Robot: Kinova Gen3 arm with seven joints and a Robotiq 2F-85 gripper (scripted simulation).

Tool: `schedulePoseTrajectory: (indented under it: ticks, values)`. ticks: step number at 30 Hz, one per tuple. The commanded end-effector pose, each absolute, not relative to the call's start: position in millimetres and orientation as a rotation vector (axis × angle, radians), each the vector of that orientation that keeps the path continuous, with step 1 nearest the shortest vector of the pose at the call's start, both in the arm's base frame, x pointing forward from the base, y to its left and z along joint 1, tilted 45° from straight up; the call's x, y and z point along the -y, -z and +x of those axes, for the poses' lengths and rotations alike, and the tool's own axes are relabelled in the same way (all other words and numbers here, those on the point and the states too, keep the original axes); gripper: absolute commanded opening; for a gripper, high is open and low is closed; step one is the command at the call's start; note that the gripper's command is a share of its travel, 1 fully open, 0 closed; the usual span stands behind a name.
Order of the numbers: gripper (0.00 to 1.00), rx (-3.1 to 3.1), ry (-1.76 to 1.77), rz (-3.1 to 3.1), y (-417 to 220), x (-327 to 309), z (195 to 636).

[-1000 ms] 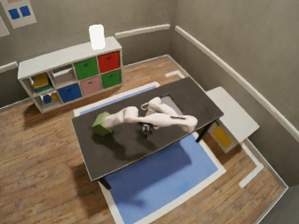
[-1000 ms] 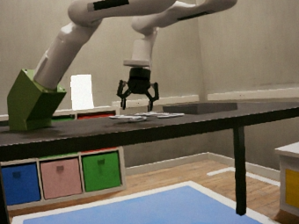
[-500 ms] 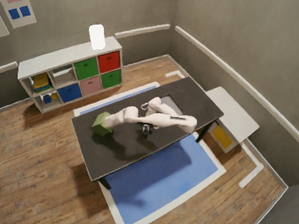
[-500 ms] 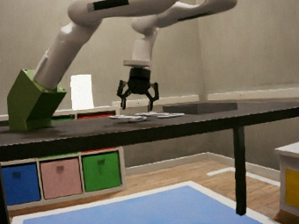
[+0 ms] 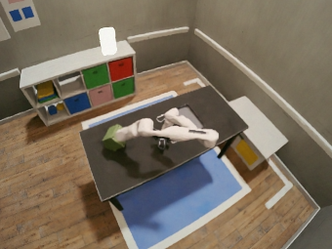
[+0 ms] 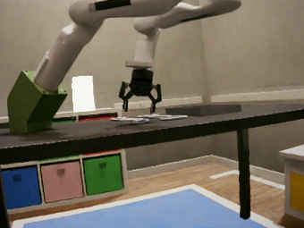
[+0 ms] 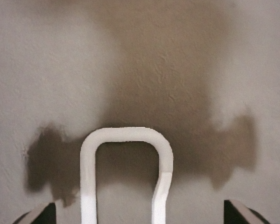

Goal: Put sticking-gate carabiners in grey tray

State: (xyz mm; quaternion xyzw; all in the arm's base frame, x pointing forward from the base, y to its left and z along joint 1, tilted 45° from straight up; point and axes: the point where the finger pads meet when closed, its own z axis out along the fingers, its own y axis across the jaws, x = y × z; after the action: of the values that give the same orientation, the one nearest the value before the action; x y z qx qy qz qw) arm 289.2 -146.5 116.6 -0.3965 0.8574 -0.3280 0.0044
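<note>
My gripper (image 5: 162, 144) (image 6: 139, 110) (image 7: 139, 213) is open and points down, with its fingertips a little above the table. In the wrist view, one pale carabiner (image 7: 88, 180) lies flat between and ahead of the fingertips, untouched. Its rounded end shows, and its lower part is cut off by the frame edge. A slight bend shows on its right side; I cannot tell how its gate stands. Pale carabiners (image 6: 134, 120) lie close together on the table under the gripper. The grey tray (image 5: 195, 115) is on the table beyond the arm, partly covered by it.
The dark table (image 5: 109, 179) (image 6: 80, 134) carries the green arm base (image 5: 113, 138) (image 6: 33, 105) at one end. The forearm passes over the table's middle and hides part of it from above. A low white cabinet (image 5: 261, 125) stands beyond the tray end.
</note>
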Motion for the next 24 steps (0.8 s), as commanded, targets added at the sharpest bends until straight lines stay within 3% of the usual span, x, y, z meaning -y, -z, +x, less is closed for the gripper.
schedulePoseTrajectory:
  ticks: [1, 24]
  values:
    - [1.00, -2.450, 1.102, -1.242, -117, 149, 289]
    - [1.00, -2.451, 1.103, -1.243, -98, 164, 301]
